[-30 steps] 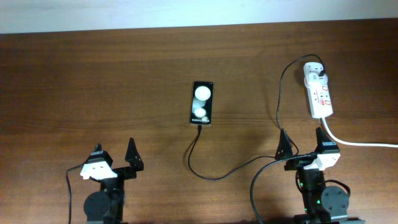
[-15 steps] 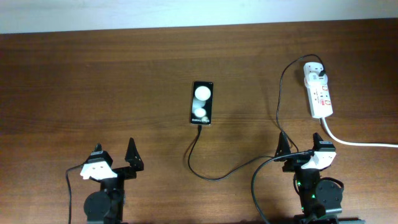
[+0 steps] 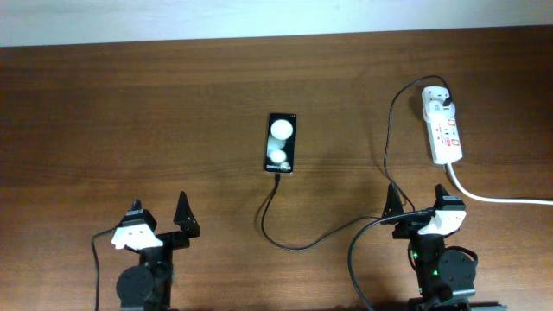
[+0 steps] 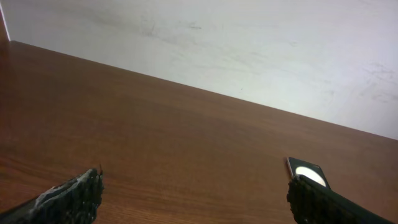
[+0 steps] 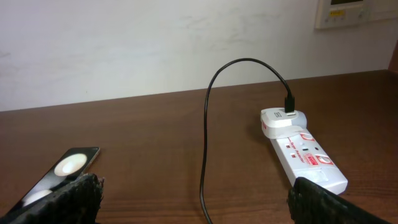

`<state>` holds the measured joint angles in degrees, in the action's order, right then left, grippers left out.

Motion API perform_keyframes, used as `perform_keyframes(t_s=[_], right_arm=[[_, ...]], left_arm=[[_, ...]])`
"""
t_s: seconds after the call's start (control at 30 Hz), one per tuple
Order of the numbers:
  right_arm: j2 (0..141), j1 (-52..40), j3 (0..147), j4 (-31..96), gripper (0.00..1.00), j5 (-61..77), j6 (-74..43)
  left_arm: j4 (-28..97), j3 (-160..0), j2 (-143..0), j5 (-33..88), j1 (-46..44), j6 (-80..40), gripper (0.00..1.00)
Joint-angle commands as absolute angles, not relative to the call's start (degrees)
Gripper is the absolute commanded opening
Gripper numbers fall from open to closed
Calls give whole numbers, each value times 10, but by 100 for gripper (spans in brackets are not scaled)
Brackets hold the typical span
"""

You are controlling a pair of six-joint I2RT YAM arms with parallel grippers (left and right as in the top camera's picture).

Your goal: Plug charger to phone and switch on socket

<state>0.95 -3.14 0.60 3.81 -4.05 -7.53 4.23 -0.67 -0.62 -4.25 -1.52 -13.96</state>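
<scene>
Resting low at the bottom edge of the overhead view, the left gripper [image 3: 160, 216] and the right gripper [image 3: 419, 203] both stand with jaws spread wide and nothing between them. Each wrist view shows nothing gripped between its two dark fingers. The small black rectangular phone [image 3: 282, 144], back up with two white round discs showing, lies flat at the centre of the dark wooden table [image 3: 130, 104], well apart from both grippers.

The long thin black cable [image 3: 294, 248] meets the phone's lower short edge and sags in a loop toward the bottom of the frame. It passes close beside the right gripper, then climbs to the small white adapter [image 3: 436, 97] at the top end of the white elongated plastic power strip [image 3: 447, 138] in the upper right. A thick white cord [image 3: 505, 199] leaves the strip's lower end toward the right edge.

From overhead the plug tip looks seated in the phone, though the joint is too small to be sure. The strip's red marks show, but whether its switch is on cannot be told. If the plug is home, the switch is what is left, and the right gripper is the nearer one, with the strip lying almost straight up-frame from it. The slack loop probably lets the phone sit undisturbed, yet it lies close enough to the right arm to snag on a reach.
</scene>
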Motion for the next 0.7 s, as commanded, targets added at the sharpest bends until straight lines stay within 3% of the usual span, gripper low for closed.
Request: perform_keyframes(t_s=[0.0,0.07,0.17,0.27,0.67], right_arm=[[7,-30,3,42,99,-48,-74],[7,-30,3,42,99,-48,-74],[7,-30,3,42,99,-48,-74],[7,-30,3,42,98,-48,-74],[7,-30,3,42,99,-48,-74]], left_arm=[[44,-5,-4,-38,-13,-136,99],[44,-5,-4,-43,-13,-130,99],[48,-5,-4,-13,-13,15,99],[48,-5,-15,-6,-13,75,99],[48,-5,-27,-6,-13,74,99]])
